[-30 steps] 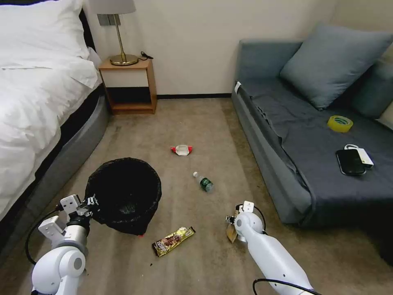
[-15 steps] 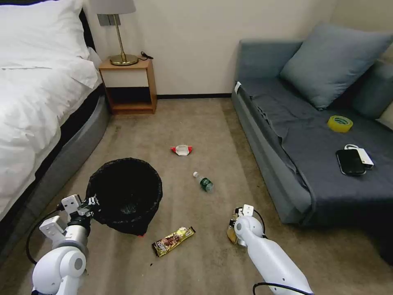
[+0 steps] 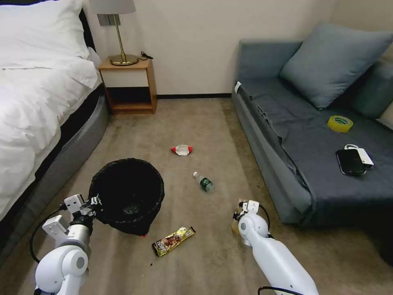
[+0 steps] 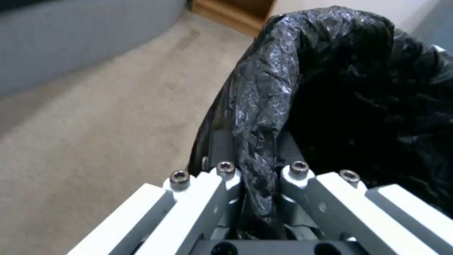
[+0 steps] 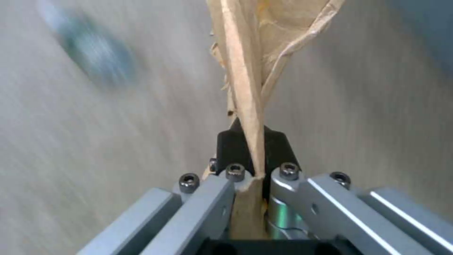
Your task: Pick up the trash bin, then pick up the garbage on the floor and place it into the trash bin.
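Two grippers busy. Trash bin at 9 o'clock of carpet, near bed; left gripper pinching bag-lined rim at bin's 8 o'clock. Right gripper at 5 o'clock, pinching tan paper scrap. Bottle near centre. Gold wrapper at 6 o'clock, just beside bin. Red-white wrapper at 12 o'clock of bottle. Sofa at 3 o'clock.

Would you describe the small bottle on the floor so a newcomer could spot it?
On the carpet between the bed and the grey sofa, look just past the black-lined trash bin. The small bottle lies on its side, the only clear piece with a green label.
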